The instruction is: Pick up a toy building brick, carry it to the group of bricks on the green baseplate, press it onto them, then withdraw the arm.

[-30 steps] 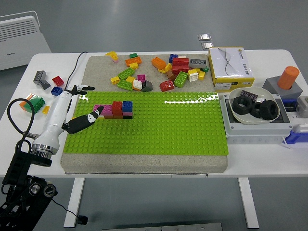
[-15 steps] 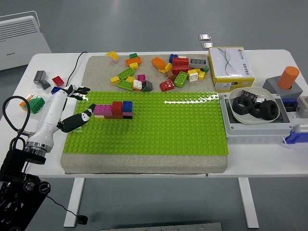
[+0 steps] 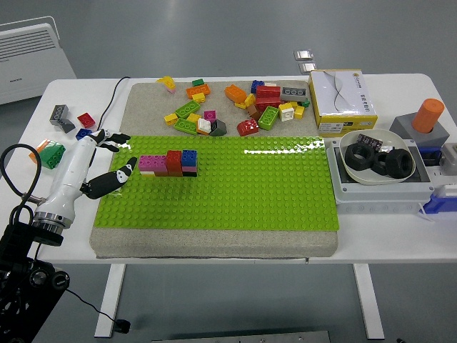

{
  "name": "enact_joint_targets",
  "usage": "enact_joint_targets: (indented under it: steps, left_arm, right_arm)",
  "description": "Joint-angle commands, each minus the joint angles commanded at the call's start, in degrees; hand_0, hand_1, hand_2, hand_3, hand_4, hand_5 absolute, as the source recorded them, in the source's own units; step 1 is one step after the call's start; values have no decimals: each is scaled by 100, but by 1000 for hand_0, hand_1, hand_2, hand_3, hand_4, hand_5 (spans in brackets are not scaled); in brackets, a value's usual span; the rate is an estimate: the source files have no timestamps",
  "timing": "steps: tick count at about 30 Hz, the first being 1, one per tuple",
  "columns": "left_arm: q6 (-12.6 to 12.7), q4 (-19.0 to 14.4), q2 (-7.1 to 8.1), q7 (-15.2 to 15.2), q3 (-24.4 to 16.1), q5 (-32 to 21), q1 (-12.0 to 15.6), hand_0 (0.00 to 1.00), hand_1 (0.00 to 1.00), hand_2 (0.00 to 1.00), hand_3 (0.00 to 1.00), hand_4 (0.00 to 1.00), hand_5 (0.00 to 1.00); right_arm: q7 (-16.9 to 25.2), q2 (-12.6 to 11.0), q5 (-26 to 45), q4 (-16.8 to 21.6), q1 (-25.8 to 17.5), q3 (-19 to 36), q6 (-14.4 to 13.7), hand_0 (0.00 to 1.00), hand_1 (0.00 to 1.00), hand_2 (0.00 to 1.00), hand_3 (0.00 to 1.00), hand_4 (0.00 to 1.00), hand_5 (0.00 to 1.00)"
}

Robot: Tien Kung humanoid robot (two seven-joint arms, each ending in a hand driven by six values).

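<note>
A: What is held by the left hand (image 3: 107, 153)?
B: Nothing; its black fingers (image 3: 114, 136) are spread loosely at the flat green studded baseplate (image 3: 243, 189)'s left edge, apart from the joined pink, red and blue plastic bricks (image 3: 170, 163)

A: Which step is judged current?
B: Withdrawal; only clearing the arm is needed. No legible writing is seen

Bright, even overhead light, sharp focus; glare streaks the green baseplate (image 3: 285, 151).
</note>
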Motion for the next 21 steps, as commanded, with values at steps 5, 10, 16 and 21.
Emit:
enact_joint_targets:
  steps: [5,10,16,21]
  left_arm:
    - [-3,20,0,1,43,-4,5,754,576,617,619,697,186]
    - [-58,16,2,-2,51,4,10,754,579,616,618,694,186]
    - [-339,-15,-12,-68,60,-39,-2,758,590,628,624,703,176]
    - [-391,-20,-36,-71,22,-53,17,757,590,628,625,700,170]
  right_arm:
    - [-6,0,-155,0,5,172,13,518,626,738,797,865,993]
    - [-19,0,-356,0,-7,406,30,518,624,736,796,862,996]
    - [-35,0,-525,0,-17,668,37,518,625,731,796,857,998]
    - [-41,0,-715,0,-13,886,51,518,624,731,797,856,998]
